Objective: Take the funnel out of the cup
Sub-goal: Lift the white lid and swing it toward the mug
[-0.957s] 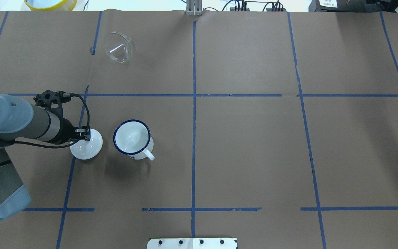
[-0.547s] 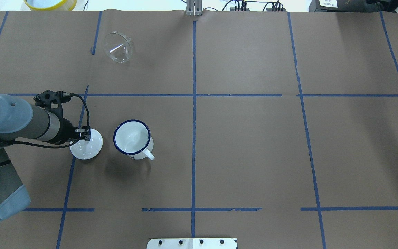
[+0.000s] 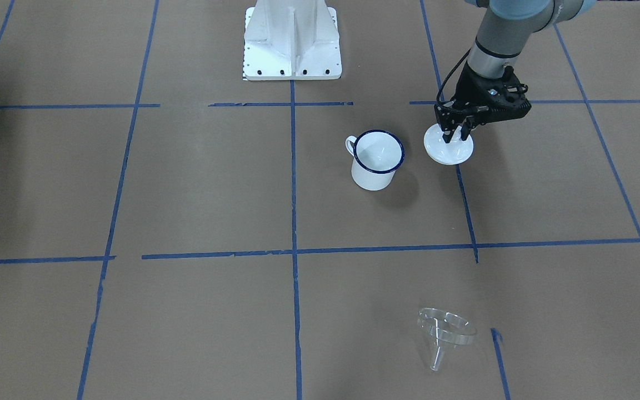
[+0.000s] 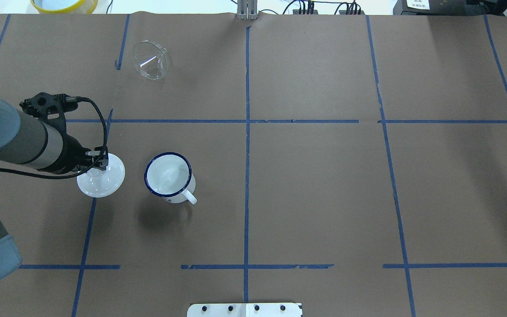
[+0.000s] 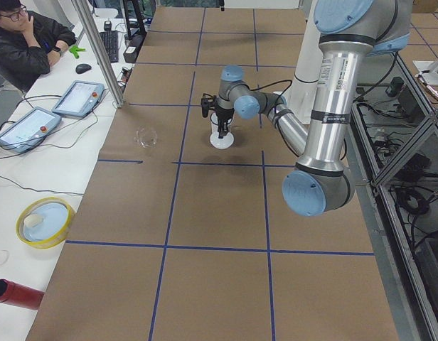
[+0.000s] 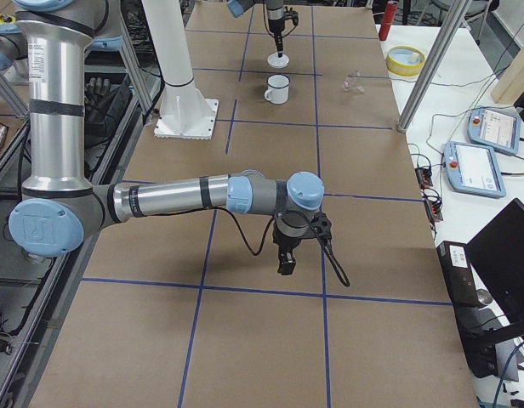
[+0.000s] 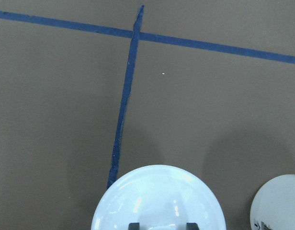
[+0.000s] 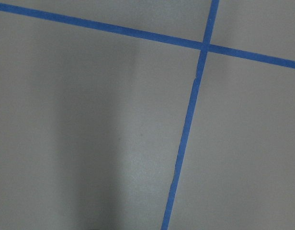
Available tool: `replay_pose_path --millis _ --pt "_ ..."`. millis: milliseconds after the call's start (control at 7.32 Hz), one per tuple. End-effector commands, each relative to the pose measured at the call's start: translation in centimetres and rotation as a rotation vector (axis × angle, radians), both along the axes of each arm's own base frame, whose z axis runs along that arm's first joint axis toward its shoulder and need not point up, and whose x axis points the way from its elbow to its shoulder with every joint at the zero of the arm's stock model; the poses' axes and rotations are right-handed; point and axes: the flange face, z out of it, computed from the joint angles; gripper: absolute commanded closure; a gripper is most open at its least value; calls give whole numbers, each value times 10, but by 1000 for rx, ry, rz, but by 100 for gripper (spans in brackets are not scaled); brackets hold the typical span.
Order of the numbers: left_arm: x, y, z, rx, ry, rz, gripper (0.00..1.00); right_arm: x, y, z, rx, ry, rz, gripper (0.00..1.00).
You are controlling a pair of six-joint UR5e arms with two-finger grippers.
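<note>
The clear funnel (image 4: 150, 59) lies on its side on the brown paper at the far left, well apart from the cup; it also shows in the front view (image 3: 445, 333). The white cup (image 4: 168, 176) with a dark blue rim stands upright and empty (image 3: 375, 161). My left gripper (image 4: 99, 165) is shut on the knob of a white domed lid (image 4: 101, 178), held just left of the cup (image 3: 448, 147). The left wrist view shows the lid (image 7: 159, 196) and the cup's edge (image 7: 277, 203). My right gripper (image 6: 285, 263) hangs over bare paper far from both; I cannot tell whether it is open.
A yellow-rimmed bowl (image 4: 64, 4) sits past the table's far left edge. The robot's white base (image 3: 292, 39) stands at the near middle. An operator (image 5: 23, 39) sits beyond the table's far side, with teach pendants (image 5: 77, 98) beside him.
My left gripper has moved up, taking the white lid with it. Cup and funnel have not moved.
</note>
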Motion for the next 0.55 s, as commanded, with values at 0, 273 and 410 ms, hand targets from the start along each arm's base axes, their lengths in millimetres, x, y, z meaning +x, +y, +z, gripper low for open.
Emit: replay_pose_path --millis 0,273,410 --pt "19 -17 -86 -14 9 -16 100 0 0 0 0 0 0 0" --pt "53 -37 -98 -70 11 -49 100 0 0 0 -1 0 1 0" --pt "68 -38 -96 -96 18 -58 100 0 0 0 0 0 0 0"
